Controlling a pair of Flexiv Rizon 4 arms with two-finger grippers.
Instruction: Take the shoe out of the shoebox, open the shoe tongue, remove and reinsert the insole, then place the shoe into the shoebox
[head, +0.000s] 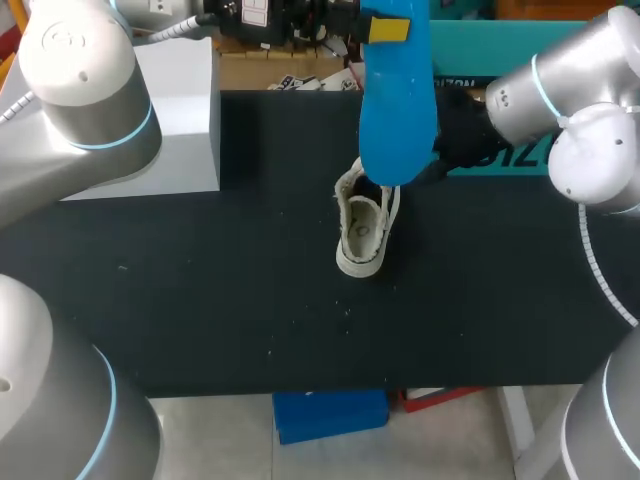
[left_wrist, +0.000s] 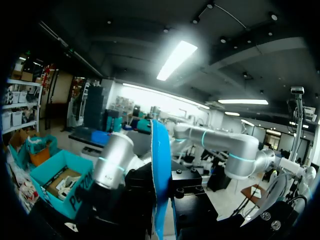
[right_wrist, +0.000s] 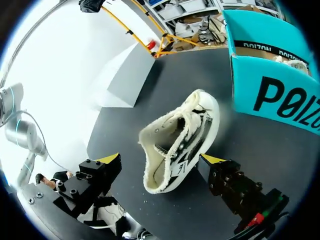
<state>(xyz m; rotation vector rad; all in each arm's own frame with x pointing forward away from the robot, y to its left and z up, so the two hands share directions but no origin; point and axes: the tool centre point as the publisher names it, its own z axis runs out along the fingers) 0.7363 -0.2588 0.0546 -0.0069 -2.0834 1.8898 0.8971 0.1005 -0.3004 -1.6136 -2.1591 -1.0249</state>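
While the left gripper (left_wrist: 162, 200) is closed on the blue insole (head: 395, 110) and holds it upright above the desk (head: 200, 300), the shoe (head: 365, 225) sits on the desk near its middle.

Count: 2 shoes, 1 insole, 1 teal shoebox (right_wrist: 270, 85), 1 grey block (head: 175, 120), 2 grippers.

Insole: seen edge-on in the left wrist view, clamped between the black finger blocks. In the head view its lower end overlaps the shoe's toe end; I cannot tell whether they touch.

Right gripper (right_wrist: 161, 159): spread wide, the shoe lying between its fingers. One yellow tip is just beside the shoe's side, the other stands apart from the heel.

Shoe: pale, opening facing up, heel toward the near edge.

Edges: the shoebox stands at the far right of the desk, near the shoe but apart from it. The grey block stands at the far left. The shoe is well apart from the near edge and from both side edges, with dark desk surface between.
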